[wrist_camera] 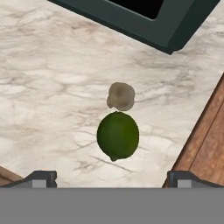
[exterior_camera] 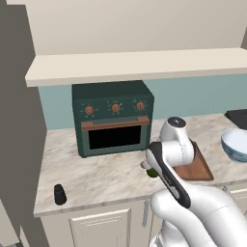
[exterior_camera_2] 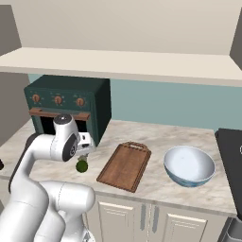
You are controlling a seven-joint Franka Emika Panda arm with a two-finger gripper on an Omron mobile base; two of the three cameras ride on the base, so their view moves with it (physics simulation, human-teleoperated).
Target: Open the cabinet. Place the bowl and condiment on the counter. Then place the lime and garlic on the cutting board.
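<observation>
Step in hand: the arm hangs over the lime, apparently lining up a first pick; the fruit is not yet gripped.
Jaws: the gripper stands wide, holding nothing; its two dark tips flank the lime with clear gaps either side in the hand view.
Lime: on the surface, just off the cutting board's long edge on the oven side. It also shows as a green ball under the hand in the right base view.
Garlic: the garlic is a tan-grey lump touching or almost touching the lime, on the side toward the toaster oven; still off the cutting board.
Bowl: the bowl sits on the surface on the far side of the cutting board from the lime, so that part looks done.
Condiment: the condiment stands on the surface well away from the cutting board, past the oven, near the front edge; also done, by the look of it.
Cabinet: the cabinet's underside runs above the oven; I cannot tell how its doors stand.
Left to do: both lime and garlic onto the board, which lies bare.
Hand view adds: the garlic in full and the spread of the tips.
Left base view adds: the condiment; here the arm covers most of the lime.
Right base view adds: the whole board with its handle toward the wall, and the bowl entire.
</observation>
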